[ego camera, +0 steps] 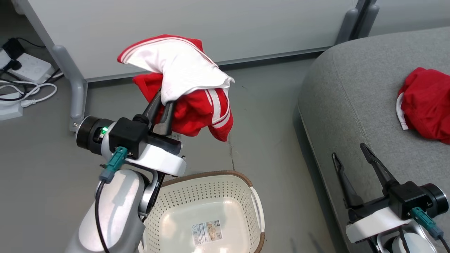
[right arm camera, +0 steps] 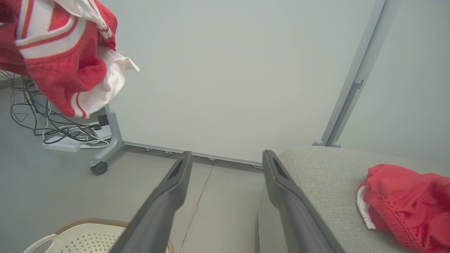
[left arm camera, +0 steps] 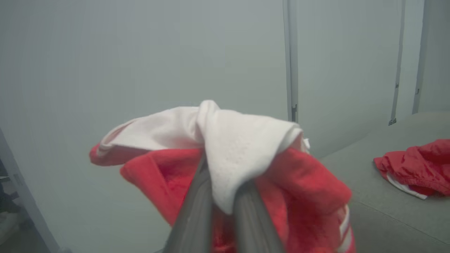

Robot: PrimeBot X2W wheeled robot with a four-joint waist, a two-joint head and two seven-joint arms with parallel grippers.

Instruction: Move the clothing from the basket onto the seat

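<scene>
My left gripper (ego camera: pixel 165 102) is shut on the red-and-white striped garment (ego camera: pixel 186 84), held up in the air above and behind the basket (ego camera: pixel 225 182); the cloth drapes over both fingers (left arm camera: pixel 197 207) and hides their tips. The basket, white with a brown rim, stands on the floor below with only a label on its bottom. The second piece of clothing, a red garment with white trim (ego camera: pixel 427 102), lies bunched on the grey seat (ego camera: pixel 351 88). Over the seat's front edge my right gripper (ego camera: pixel 348 151) stands open and holds nothing. The striped garment (right arm camera: pixel 59 52) hangs to its upper left.
A pale partition panel (ego camera: pixel 193 28) on grey wheeled feet (ego camera: pixel 75 88) runs behind the basket. White power strips and cables (ego camera: pixel 24 80) lie on the floor at far left. Bare grey floor lies between the basket and the seat.
</scene>
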